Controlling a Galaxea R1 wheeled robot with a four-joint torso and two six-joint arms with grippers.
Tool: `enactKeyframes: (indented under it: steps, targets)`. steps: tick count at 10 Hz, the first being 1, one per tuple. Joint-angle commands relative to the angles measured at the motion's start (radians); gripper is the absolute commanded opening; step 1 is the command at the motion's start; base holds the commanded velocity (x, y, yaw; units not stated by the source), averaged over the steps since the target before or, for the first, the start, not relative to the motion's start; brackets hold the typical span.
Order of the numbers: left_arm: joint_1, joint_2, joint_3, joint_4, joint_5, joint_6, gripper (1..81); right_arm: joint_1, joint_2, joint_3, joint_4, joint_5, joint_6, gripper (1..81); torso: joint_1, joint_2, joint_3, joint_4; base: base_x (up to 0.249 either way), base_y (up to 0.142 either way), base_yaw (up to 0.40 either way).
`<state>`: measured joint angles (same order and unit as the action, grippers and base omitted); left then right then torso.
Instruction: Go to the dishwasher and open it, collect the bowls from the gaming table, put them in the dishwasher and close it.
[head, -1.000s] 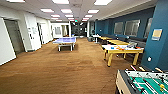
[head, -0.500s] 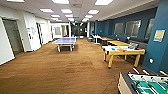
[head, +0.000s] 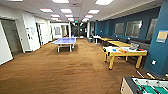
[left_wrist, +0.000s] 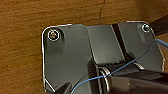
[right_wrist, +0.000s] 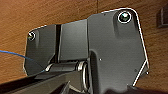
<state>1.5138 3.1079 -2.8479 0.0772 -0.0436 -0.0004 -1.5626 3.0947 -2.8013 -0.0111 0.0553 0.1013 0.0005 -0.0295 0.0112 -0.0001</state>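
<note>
Gaming table (head: 124, 51) stands ahead right, small coloured bowls (head: 120, 50) on top. Claw states: cannot tell from either wrist view.

The gaming table (head: 124, 52) stands right of the ping-pong table (head: 64, 41), nearer; what seem to be bowls (head: 119, 49) lie on it; the foosball table (head: 145, 86) nearest.

The floor (head: 62, 67) looks like brown wood-pattern planks, matt; the gaming table (head: 124, 52) has a smooth white top.
</note>
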Motion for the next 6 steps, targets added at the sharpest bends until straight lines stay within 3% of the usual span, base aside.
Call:
enactKeyframes:
  steps: [1, 6]
  targets:
    - [-0.060, 0.002, -0.001, -0.004, 0.047, 0.002, 81.1, 0.057, 0.003, 0.003, -0.004, -0.048, -0.002, 81.1, 0.000, 0.000, 0.000, 0.000, 0.189, 0.000, 0.000]
    - [-0.062, 0.003, -0.002, -0.002, 0.048, 0.002, 81.1, 0.057, 0.003, 0.003, -0.004, -0.049, -0.003, 81.1, 0.000, 0.000, 0.000, 0.000, 0.189, 0.000, 0.000]
